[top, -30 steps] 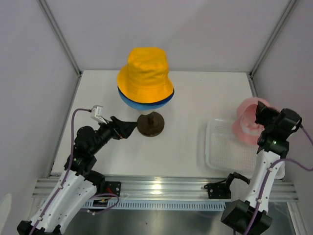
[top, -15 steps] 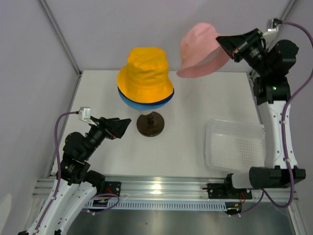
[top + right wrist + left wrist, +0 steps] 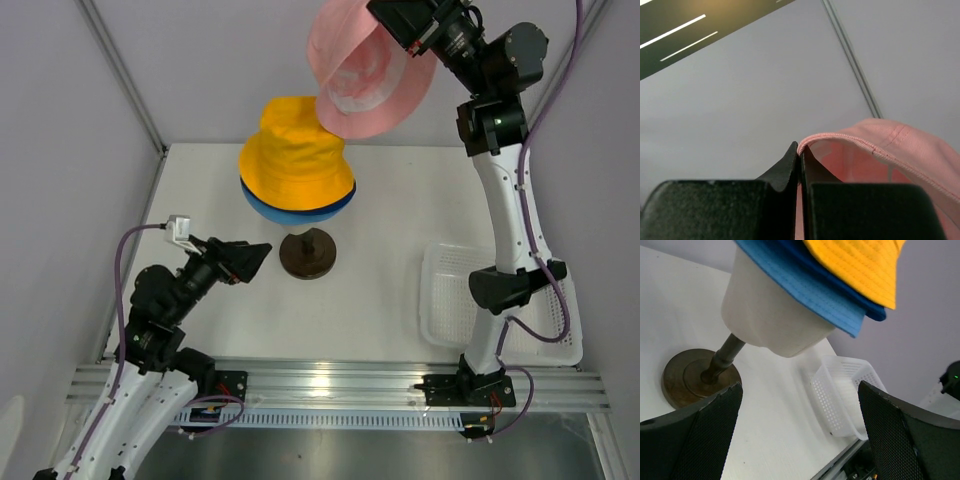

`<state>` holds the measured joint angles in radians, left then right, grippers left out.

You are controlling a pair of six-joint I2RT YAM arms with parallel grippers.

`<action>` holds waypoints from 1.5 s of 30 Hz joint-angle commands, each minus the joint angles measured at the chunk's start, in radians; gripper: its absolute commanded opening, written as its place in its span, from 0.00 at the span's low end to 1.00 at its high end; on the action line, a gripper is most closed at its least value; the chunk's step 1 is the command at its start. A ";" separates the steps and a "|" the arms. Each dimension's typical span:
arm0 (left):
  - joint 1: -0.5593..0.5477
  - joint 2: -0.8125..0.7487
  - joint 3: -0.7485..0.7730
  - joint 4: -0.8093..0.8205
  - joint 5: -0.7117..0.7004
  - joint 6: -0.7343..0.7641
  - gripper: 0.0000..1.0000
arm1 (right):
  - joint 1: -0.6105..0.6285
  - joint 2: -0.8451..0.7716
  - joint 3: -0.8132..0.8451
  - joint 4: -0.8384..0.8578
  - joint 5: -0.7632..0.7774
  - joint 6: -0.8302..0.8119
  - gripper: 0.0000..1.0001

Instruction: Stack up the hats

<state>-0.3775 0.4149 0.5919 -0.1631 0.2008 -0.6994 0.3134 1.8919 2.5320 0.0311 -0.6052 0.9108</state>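
1. right gripper: fingers together, clamped on the brim edge of the pink hat. the right wrist view shows the brim seam pinched between the two closed tips.
2. pink hat: held high in the air, clear of the table, hanging from that single pinch. its hollow inside is turned towards the overhead camera, so it is tilted and not brim-down.
3. stack: the yellow hat sits on top, brim down, on the cream mannequin head. the light blue hat is under it. a darker blue edge between the two seems to be the navy hat, though little of it shows.
4. key relation: the stack lies below and to the left of the right gripper. in the overhead view the pink brim overlaps the upper right of the yellow crown, but the height gap cannot be judged.
5. judgement: the pink hat needs carrying leftward, levelling so its opening faces down, then lowering over the yellow crown.
6. left gripper: fingers wide apart, holding nothing, well above the table, left of the dark base in the overhead view. it is nearer the stand, but the right arm has the hat.
7. risk: a one-point grip lets the soft brim sag and land off-centre.
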 commanded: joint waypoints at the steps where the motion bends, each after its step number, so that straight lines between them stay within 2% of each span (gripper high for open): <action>1: -0.003 0.008 0.062 0.056 0.089 -0.008 0.99 | 0.026 0.059 0.027 0.154 0.079 -0.062 0.00; 9: -0.004 0.030 0.109 0.079 0.123 -0.017 0.99 | 0.151 0.168 0.092 0.273 0.344 -0.337 0.00; 17: -0.004 0.048 0.149 0.074 0.127 -0.017 0.99 | 0.246 0.214 0.122 0.380 0.446 -0.616 0.00; 22: -0.004 0.056 0.166 0.077 0.120 -0.022 1.00 | 0.247 0.199 0.125 0.401 0.489 -0.694 0.00; 26: -0.003 0.068 0.169 0.080 0.117 -0.028 1.00 | 0.217 0.187 0.116 0.417 0.484 -0.659 0.00; 30: -0.004 0.081 0.187 0.083 0.124 -0.034 0.99 | 0.242 0.217 0.117 0.432 0.502 -0.742 0.00; 34: -0.004 0.082 0.204 0.073 0.129 -0.032 0.99 | 0.295 0.268 0.119 0.425 0.535 -0.921 0.00; 35: -0.004 0.082 0.212 0.070 0.130 -0.032 0.99 | 0.309 0.276 0.120 0.425 0.560 -1.029 0.00; 38: -0.004 0.084 0.223 0.056 0.126 -0.032 1.00 | 0.335 0.296 0.106 0.437 0.602 -1.176 0.00; 42: -0.004 0.085 0.232 0.042 0.121 -0.026 1.00 | 0.299 0.291 0.096 0.393 0.650 -1.081 0.00; 45: -0.004 0.085 0.235 0.036 0.108 -0.017 1.00 | 0.328 0.236 0.054 0.322 0.634 -1.067 0.00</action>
<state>-0.3775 0.4973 0.7895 -0.1226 0.3099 -0.7166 0.6380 2.1983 2.5946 0.3725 -0.0036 -0.1333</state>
